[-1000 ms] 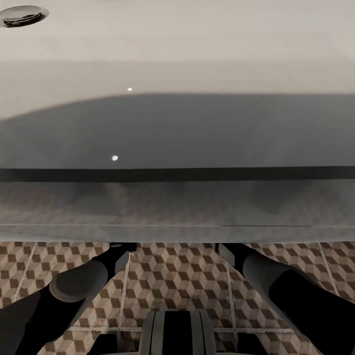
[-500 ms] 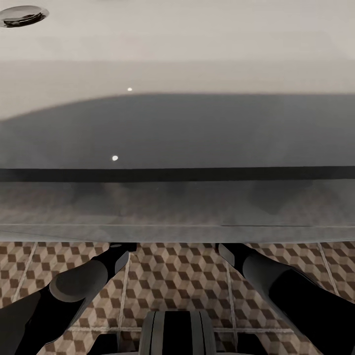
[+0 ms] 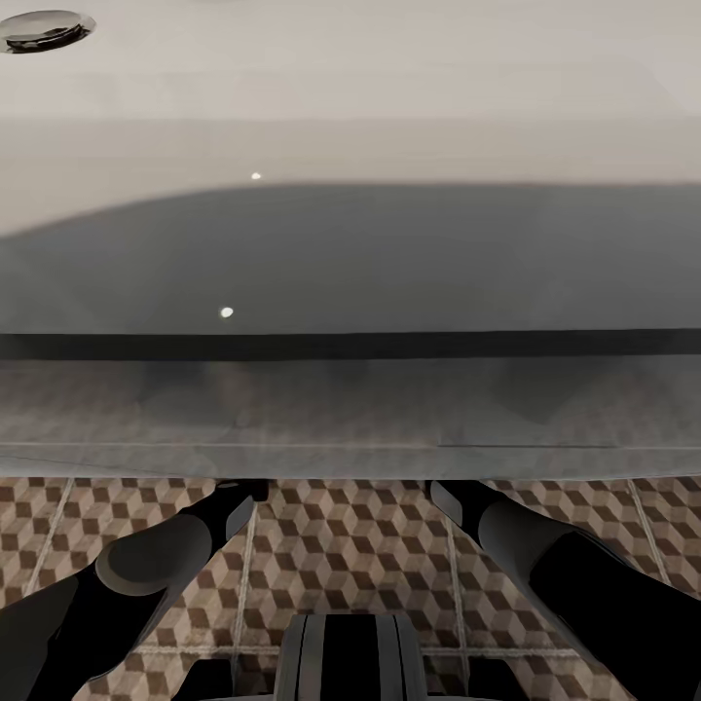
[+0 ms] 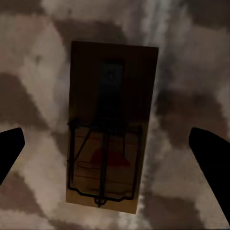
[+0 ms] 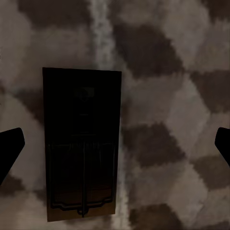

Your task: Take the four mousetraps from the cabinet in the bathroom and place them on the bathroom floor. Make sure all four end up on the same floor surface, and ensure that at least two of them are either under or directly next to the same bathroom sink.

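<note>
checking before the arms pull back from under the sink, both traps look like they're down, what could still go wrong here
Both grippers are open and wide apart, so each trap looks released.

1. The left gripper straddles the mousetrap; pulling back at an angle could drag it with a fingertip.
2. The second mousetrap lies nearer one finger of the right gripper, so a sideways move may nudge it.
3. Both arms reach under the sink, where its edge blocks the head view.

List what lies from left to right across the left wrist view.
Left tool's dark fingertip → flat brown wooden mousetrap with wire parts, lying on the cube-patterned tiled bathroom floor → the other dark fingertip.
</note>
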